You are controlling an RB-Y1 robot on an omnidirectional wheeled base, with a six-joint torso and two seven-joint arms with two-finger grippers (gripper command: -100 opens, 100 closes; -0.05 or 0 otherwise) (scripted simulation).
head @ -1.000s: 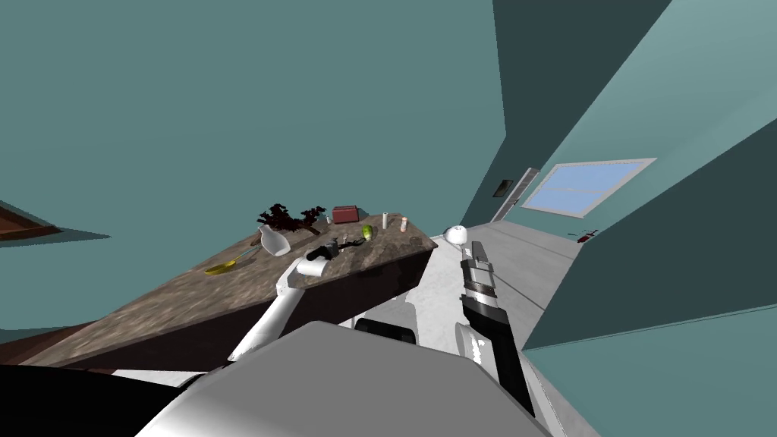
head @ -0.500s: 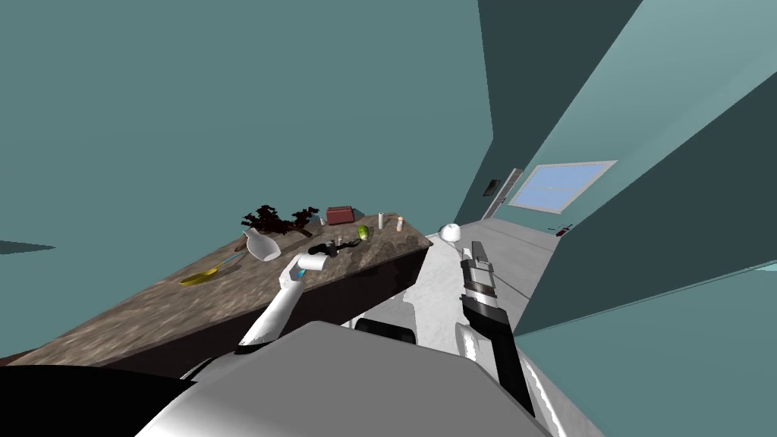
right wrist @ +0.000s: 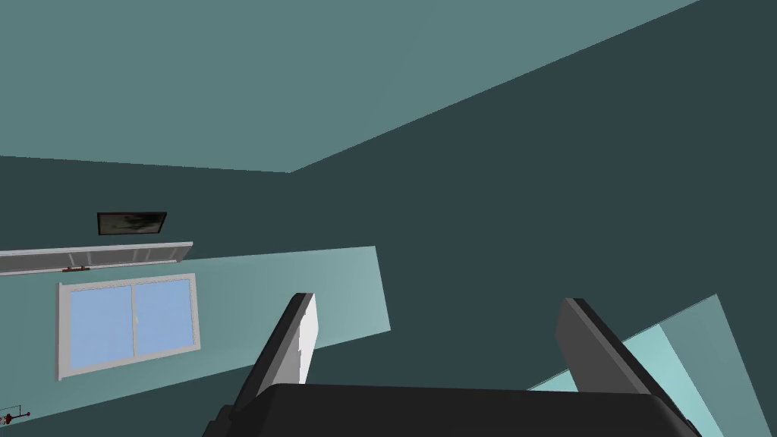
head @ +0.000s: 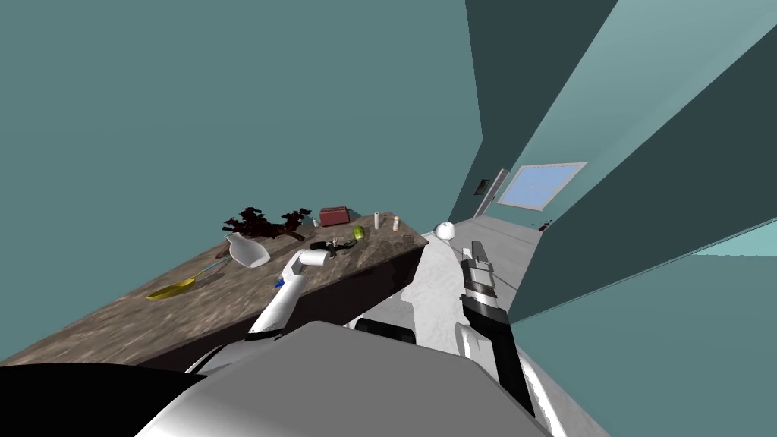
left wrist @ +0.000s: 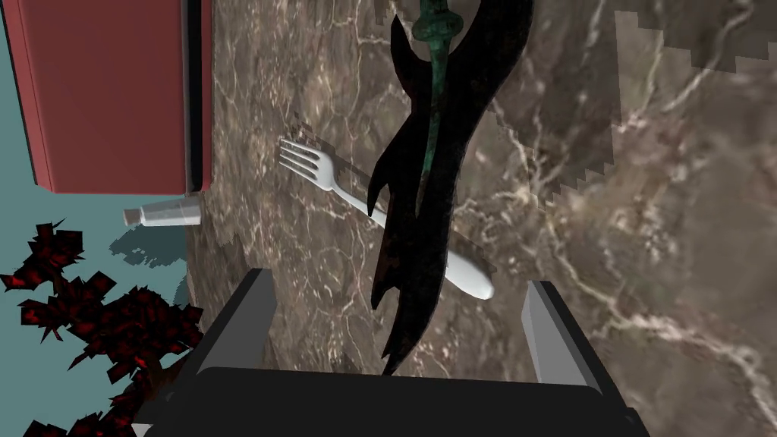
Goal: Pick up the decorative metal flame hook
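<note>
The black hook (left wrist: 425,190) lies on the surface (left wrist: 645,227) across the fork (left wrist: 319,171), its long axis running straight out from the open left gripper (left wrist: 400,282), which straddles its near tip, while the right gripper (right wrist: 436,319), also open, hangs well away.

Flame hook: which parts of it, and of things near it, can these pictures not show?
- Flame hook: left wrist view, far end cut off by the picture's edge; near tip perhaps hidden behind the dark body of the left gripper.
- Fork: handle's middle hidden under the hook.
- Head view: hook too small to tell its shape.
</note>
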